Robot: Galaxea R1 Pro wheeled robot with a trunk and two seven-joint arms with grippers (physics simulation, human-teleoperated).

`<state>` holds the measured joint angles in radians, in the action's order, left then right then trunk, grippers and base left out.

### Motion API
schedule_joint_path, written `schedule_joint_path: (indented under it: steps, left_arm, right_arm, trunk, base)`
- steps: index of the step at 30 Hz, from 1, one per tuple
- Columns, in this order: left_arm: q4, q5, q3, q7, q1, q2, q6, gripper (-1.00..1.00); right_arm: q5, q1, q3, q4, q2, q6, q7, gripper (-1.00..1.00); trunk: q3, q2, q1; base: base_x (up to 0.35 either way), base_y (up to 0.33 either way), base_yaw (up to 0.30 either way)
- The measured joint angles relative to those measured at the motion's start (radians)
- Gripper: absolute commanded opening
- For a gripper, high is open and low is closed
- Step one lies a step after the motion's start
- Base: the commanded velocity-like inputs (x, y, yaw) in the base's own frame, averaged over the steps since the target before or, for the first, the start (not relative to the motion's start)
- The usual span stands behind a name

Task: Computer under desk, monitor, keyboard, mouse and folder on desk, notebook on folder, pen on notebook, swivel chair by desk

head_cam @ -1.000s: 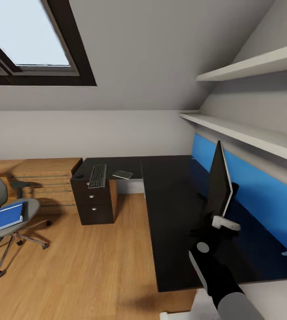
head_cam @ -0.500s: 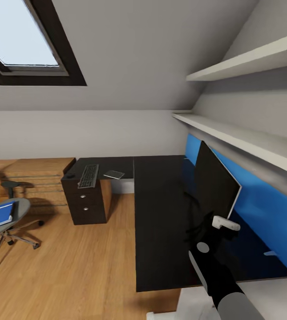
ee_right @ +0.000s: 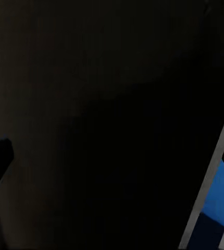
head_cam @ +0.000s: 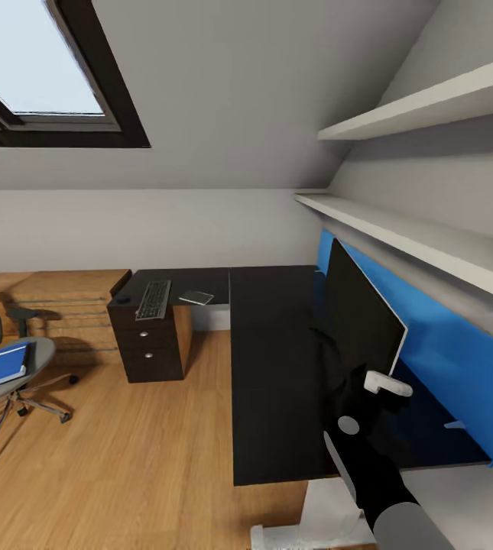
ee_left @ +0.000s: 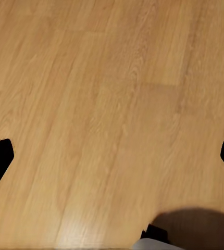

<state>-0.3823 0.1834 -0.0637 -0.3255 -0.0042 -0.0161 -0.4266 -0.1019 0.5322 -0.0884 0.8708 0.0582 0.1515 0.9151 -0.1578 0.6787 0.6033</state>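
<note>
- The monitor stands upright on the desk.
- Right claw [head_cam: 349,393]: wide open, empty.
- Left claw [ee_left: 112,156]: wide open, empty.
- Keyboard [head_cam: 153,299] at 10 o'clock.

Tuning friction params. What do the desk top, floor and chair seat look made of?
Desk: glossy black, likely laminate or painted board; clear reflections.
Floor: light wood planks, visible grain and seams, slight satin sheen.
Swivel chair seat: grey padding, probably fabric; soft rounded edge, no shine.

Black drawer cabinet [head_cam: 151,347] beside wooden chest [head_cam: 63,305]
</note>
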Motion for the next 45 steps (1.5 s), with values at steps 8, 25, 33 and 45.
schedule_joint_path:
  steps: [8, 25, 33, 45]
  left_arm:
    - [0.0, 0.0, 0.0, 0.0, 0.0, 0.0, 0.0, 1.0]
    - [0.0, 0.0, 0.001, 0.0, 0.0, -0.001, 0.0, 1.0]
    - [0.0, 0.001, 0.001, -0.001, 0.0, 0.0, 0.0, 1.0]
    - [0.001, 0.002, 0.001, -0.002, 0.0, 0.0, 0.001, 1.0]
  right_arm:
    - [0.0, 0.0, -0.003, 0.001, 0.0, 0.001, -0.001, 1.0]
    - [0.0, -0.001, -0.007, 0.003, 0.004, 0.046, -0.002, 1.0]
    - [-0.001, -0.001, -0.008, 0.003, 0.005, 0.047, -0.003, 1.0]
    - [-0.002, -0.002, -0.008, 0.002, 0.004, 0.047, -0.017, 1.0]
  trunk:
    - [0.0, 0.0, 0.0]
    - [0.0, 0.0, 0.0]
    - [0.0, 0.0, 0.0]
    - [0.0, 0.0, 0.0]
  base:
    - [-0.036, 0.0, 0.0]
    - [-0.052, 0.0, 0.0]
    - [0.0, 0.0, 0.0]
    - [0.0, -0.121, 0.0]
